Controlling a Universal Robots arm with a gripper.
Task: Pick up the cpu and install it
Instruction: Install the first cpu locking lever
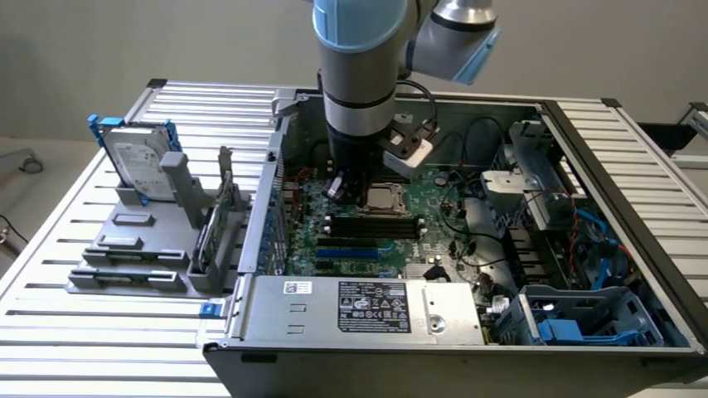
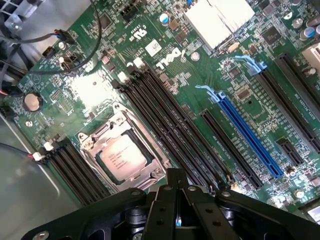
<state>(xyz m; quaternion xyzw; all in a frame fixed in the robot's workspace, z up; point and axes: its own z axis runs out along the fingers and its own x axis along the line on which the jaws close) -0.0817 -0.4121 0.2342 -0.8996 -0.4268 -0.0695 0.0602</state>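
**CPU seated in its socket, gripper closed above the board**

The cpu (image 2: 121, 157) is a small flat square with a pale, matte silvery lid bearing fine dark print. It lies inside the socket (image 2: 125, 152), a square frame of bright stamped metal with rounded corners, just ahead of the gripper's fingertips in the wrist view. In the exterior view the cpu (image 1: 384, 198) sits immediately beside the gripper, slightly toward the exterior view's right.

The motherboard (image 2: 250, 105) under the tool is glossy green, studded with small components. Long black memory slots (image 2: 170, 125) run in parallel rows right beside the socket, and a blue expansion slot (image 2: 247, 135) stretches farther off. A ribbed pale metal heatsink (image 2: 220, 20) stands well away from the tool.

The gripper (image 2: 177, 197) is matte black, with angular linkages and bolt heads. Its fingers are pressed together, pinching nothing, and they hover above the board near the memory slots, not touching the cpu
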